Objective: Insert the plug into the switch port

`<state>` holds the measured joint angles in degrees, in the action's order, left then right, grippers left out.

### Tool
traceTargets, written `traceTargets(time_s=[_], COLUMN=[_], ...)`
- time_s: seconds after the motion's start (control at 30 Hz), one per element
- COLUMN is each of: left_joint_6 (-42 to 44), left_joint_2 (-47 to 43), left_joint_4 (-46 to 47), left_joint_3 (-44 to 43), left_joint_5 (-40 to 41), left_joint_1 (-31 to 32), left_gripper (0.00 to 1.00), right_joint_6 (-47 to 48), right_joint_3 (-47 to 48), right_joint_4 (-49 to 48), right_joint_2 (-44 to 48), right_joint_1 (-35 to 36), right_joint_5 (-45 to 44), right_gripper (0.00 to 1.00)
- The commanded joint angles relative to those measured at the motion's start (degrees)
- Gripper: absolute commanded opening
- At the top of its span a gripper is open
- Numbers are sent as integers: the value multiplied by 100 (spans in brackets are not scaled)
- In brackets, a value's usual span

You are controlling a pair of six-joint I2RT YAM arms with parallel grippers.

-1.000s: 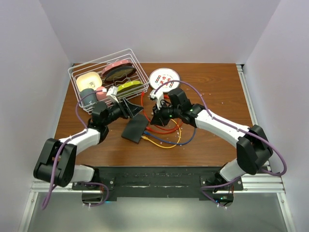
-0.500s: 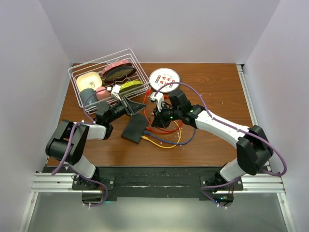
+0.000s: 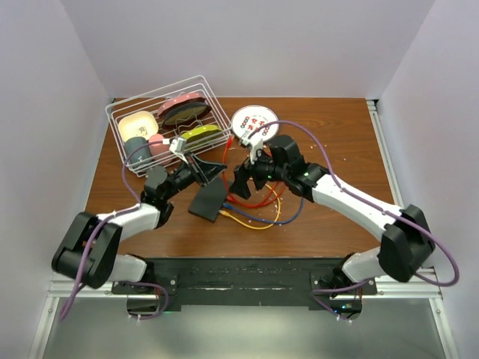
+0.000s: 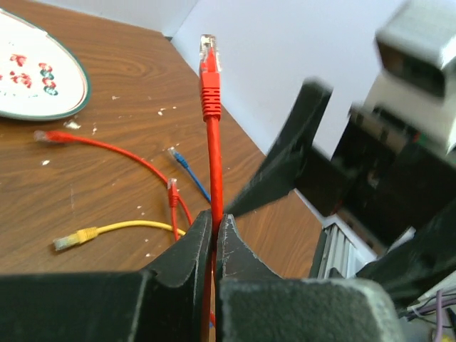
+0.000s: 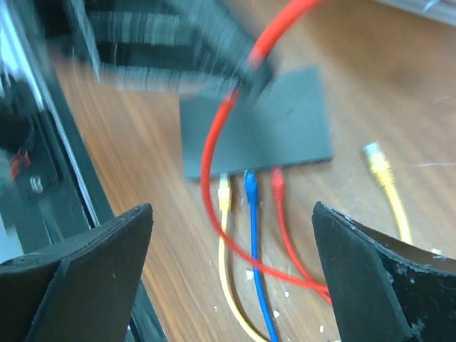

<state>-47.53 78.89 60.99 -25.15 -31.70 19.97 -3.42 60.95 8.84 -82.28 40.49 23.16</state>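
Clutter crowds the back of the brown table (image 3: 337, 149) in the overhead view: a wire basket (image 3: 168, 120) of dishes at the left and a patterned plate (image 3: 254, 122) beside it. Loose cables (image 3: 254, 202) tangle between the arms. The switch (image 3: 209, 198) lies flat near the left claw (image 3: 206, 168), and pale walls (image 3: 247, 45) close in all round.

From the left wrist, the left claw is clamped on a red cable (image 4: 211, 164), its plug (image 4: 207, 50) standing up.

From the right wrist, the right claw (image 5: 231, 214) gapes wide over the switch, where yellow, blue and red leads (image 5: 249, 187) sit plugged in.
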Motion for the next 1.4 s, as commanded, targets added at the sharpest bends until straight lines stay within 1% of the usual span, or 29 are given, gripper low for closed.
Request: traceTargets(time_s=[0.0, 0.03, 0.07, 0.13, 0.17, 0.23, 0.3, 0.37, 0.4, 0.43, 0.5, 0.53, 0.63, 0.7, 0.73, 0.83, 0.87, 0.9, 0.97, 1.13, 1.27, 1.37], left_joint_6=[991, 1035, 1087, 1158, 1202, 1237, 1333, 1386, 1395, 1413, 1448, 1457, 1457, 1457, 1457, 1439, 1448, 1439, 1439, 1422, 1422, 1413], left_joint_2=[-655, -786, -840, -1024, -1086, -1252, -1323, -1350, -1368, -1403, -1429, -1455, -1482, -1508, -1517, -1517, -1508, -1500, -1473, -1500, -1508, -1500], left_joint_4=[-720, -816, -860, -1027, -1063, -1150, -1299, -1432, -1450, -1485, -1537, -1581, -1652, -1678, -1678, -1678, -1678, -1687, -1722, -1722, -1731, -1749], left_joint_3=[88, 106, 141, 203, 229, 291, 256, 229, 203, 203, 168, 177, 177, 185, 186, 186, 186, 186, 159, 168, 168, 168], left_joint_5=[1103, 1209, 1306, 1605, 1693, 1904, 2071, 2098, 2089, 2089, 2115, 2133, 2195, 2221, 2221, 2221, 2221, 2221, 2221, 2212, 2204, 2195], left_joint_1=[420, 516, 552, 657, 684, 719, 772, 772, 772, 781, 781, 781, 781, 781, 781, 781, 772, 781, 781, 781, 772, 781], left_gripper=[0, 0, 0, 0, 0, 0, 0, 0, 0, 0, 0, 0, 0, 0, 0, 0, 0, 0, 0, 0, 0, 0], right_joint_6=[-975, -1107, -1439, -1783, -2229, -2818, -3085, -3391, -3480, -3664, -3788, -3841, -4026, -4088, -4079, -4105, -4184, -4219, -4272, -4263, -4298, -4369], right_joint_3=[66, 101, 128, 207, 250, 277, 251, 251, 233, 233, 268, 295, 374, 418, 453, 594, 585, 594, 628, 804, 910, 1006], right_joint_4=[-1075, -1112, -1174, -1324, -1297, -1420, -1638, -1745, -1919, -1982, -2184, -2228, -2492, -2554, -2545, -2492, -2545, -2615, -2694, -2493, -2510, -2527], right_joint_2=[590, 608, 608, 547, 520, 424, 336, 151, 81, 20, -182, -244, -420, -481, -517, -684, -719, -745, -859, -1114, -1246, -1360], right_joint_1=[-41, -59, -111, -208, -321, -436, -507, -507, -498, -507, -507, -507, -498, -498, -507, -498, -498, -498, -472, -445, -437, -419], right_joint_5=[-882, -979, -1058, -1023, -1102, -945, -788, -690, -620, -506, -418, -235, -93, -83, -57, 39, 83, 118, 163, 101, 92, 127], right_gripper=[99, 99, 99, 98, 95, 93, 86, 85, 77, 75, 71, 70, 66, 66, 62, 60, 57, 56, 54, 51, 50, 45])
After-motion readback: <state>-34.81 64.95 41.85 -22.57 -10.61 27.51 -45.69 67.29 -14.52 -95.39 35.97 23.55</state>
